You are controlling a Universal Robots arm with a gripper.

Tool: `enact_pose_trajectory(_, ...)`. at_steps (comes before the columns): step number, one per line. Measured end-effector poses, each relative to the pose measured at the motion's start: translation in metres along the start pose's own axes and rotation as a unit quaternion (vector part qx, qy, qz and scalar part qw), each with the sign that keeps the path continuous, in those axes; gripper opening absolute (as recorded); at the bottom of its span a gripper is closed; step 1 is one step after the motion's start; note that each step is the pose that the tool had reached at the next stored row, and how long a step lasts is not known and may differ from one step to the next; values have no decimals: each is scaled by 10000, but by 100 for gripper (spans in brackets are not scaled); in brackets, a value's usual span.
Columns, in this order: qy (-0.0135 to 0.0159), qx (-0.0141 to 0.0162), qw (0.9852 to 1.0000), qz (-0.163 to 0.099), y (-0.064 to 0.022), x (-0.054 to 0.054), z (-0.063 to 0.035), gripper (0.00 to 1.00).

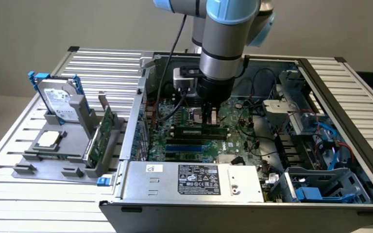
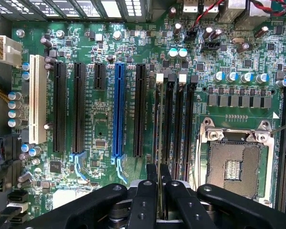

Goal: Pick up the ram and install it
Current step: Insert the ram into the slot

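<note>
The arm [image 1: 228,29] runs off the exterior view's upper edge. In the wrist view, the gripper [image 2: 159,179] covers the ram's [image 2: 158,124] near end, and the frame cuts the motherboard [image 2: 105,124] at the right and bottom.

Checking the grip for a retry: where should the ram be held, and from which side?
Pinch the ram by its upper edge, across both flat faces, from straight above: it stands on edge, thin, along the memory slots. The pincer grips it so.
</note>
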State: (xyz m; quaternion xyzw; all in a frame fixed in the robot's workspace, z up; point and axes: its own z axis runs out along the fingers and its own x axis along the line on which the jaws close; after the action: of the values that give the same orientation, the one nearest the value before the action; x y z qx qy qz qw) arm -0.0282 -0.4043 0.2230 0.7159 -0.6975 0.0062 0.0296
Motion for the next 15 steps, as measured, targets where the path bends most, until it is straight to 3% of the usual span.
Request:
enact_pose_trajectory(11, 2, -1, 10000, 0, -1, -1, 25, 14)
enact_pose_trajectory(15, 1, -1, 10000, 0, 2, -1, 20, 27)
